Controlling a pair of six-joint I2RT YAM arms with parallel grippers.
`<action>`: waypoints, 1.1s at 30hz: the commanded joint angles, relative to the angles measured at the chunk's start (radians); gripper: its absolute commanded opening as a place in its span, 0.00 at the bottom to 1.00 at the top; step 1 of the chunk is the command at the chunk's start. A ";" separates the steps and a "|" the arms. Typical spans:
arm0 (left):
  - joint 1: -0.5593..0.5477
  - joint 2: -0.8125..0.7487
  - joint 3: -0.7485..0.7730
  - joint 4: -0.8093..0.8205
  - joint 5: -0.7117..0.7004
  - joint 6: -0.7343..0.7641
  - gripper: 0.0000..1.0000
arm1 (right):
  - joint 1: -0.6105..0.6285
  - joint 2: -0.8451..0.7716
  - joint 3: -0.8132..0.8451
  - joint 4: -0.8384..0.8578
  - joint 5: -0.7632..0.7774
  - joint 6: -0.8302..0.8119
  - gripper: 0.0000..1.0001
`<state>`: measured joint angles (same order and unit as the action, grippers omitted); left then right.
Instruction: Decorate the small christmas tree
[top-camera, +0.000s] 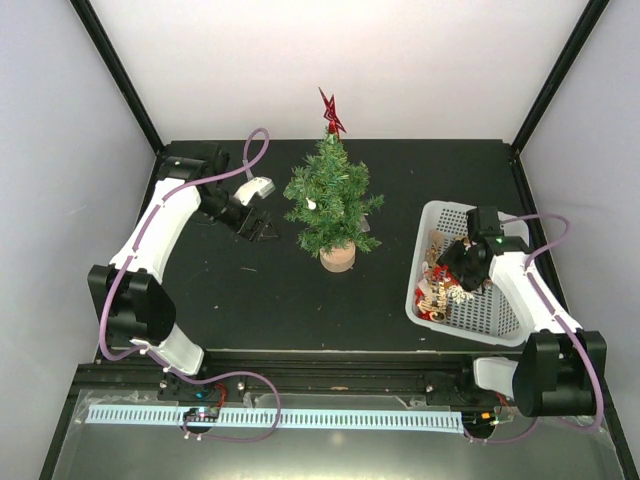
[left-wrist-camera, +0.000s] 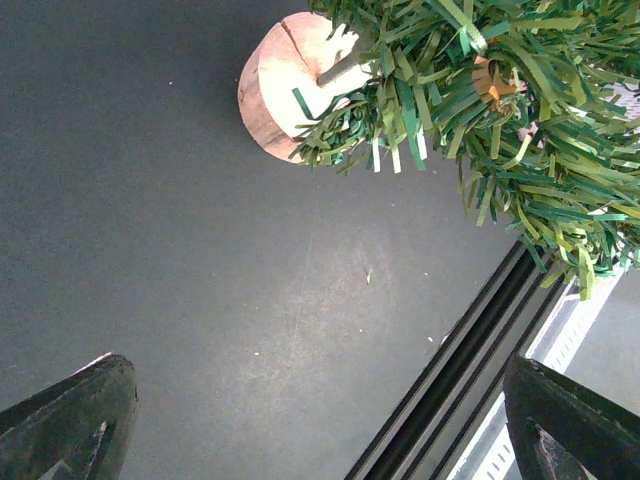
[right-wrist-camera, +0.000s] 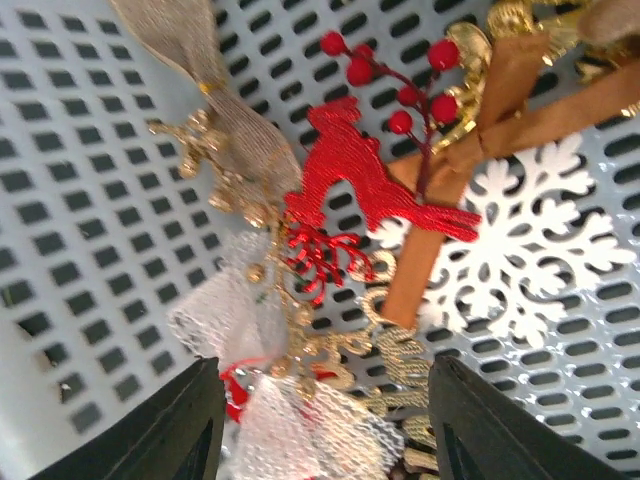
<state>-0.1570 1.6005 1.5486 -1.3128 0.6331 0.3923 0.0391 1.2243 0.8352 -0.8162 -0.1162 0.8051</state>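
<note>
The right gripper (right-wrist-camera: 322, 410) hangs with fingers apart, clamped on nothing, over heaped ornaments: a white net bow (right-wrist-camera: 225, 315) lies between the fingers, with a red reindeer (right-wrist-camera: 350, 175) and a white snowflake (right-wrist-camera: 530, 250) just beyond (all inside the white basket (top-camera: 432, 212) at the table's right). The left gripper (left-wrist-camera: 315, 400) stands wide apart and empty over the black table (left-wrist-camera: 200, 250), just left of the small christmas tree (top-camera: 330, 200). The tree stands upright mid-table on its wooden base (top-camera: 338, 257), with a red star (top-camera: 330, 112) on top.
</note>
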 joint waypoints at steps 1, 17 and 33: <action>0.000 -0.006 0.001 -0.017 0.035 0.013 0.99 | -0.004 -0.042 -0.044 -0.061 0.005 -0.025 0.56; 0.000 0.004 0.013 -0.023 0.051 0.012 0.99 | -0.015 -0.160 -0.295 0.063 -0.126 -0.044 0.54; -0.002 -0.025 -0.033 -0.009 0.043 0.006 0.99 | -0.017 -0.255 -0.297 0.091 -0.124 -0.050 0.40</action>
<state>-0.1570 1.6039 1.5272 -1.3128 0.6727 0.3920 0.0273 0.9710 0.5232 -0.7513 -0.2272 0.7609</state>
